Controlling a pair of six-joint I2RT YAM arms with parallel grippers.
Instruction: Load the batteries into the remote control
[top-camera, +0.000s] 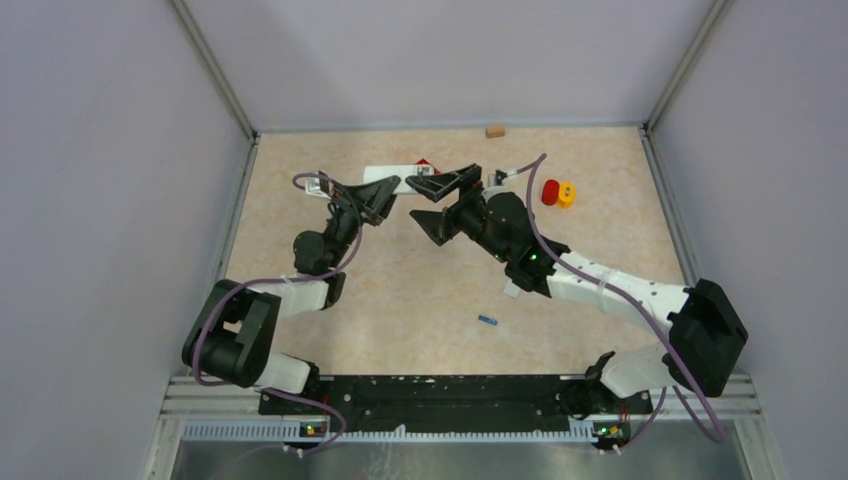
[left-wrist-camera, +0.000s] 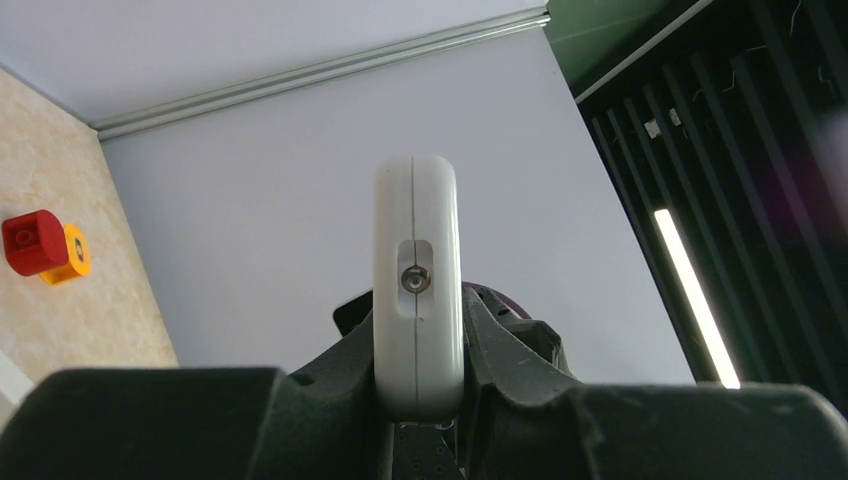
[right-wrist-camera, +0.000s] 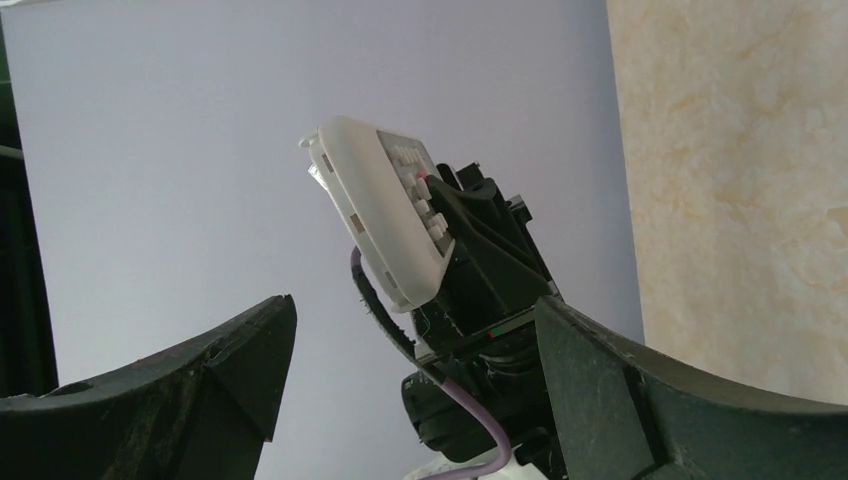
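Note:
My left gripper (top-camera: 385, 195) is shut on a white remote control (top-camera: 380, 178) and holds it up off the table near the back. In the left wrist view the remote (left-wrist-camera: 417, 250) stands end-on between the jaws of that gripper (left-wrist-camera: 418, 340). My right gripper (top-camera: 420, 208) is open and empty, facing the remote from the right with a small gap. In the right wrist view the remote (right-wrist-camera: 385, 215) shows its button face beyond the open gripper (right-wrist-camera: 415, 303). One blue battery (top-camera: 487, 321) lies on the table at the near middle. The other batteries are out of view.
A red block (top-camera: 549, 192) and a yellow block (top-camera: 567, 194) lie at the back right, also in the left wrist view (left-wrist-camera: 35, 242). A small wooden block (top-camera: 495, 130) sits by the back wall. A small red thing (top-camera: 425, 163) shows behind the right gripper.

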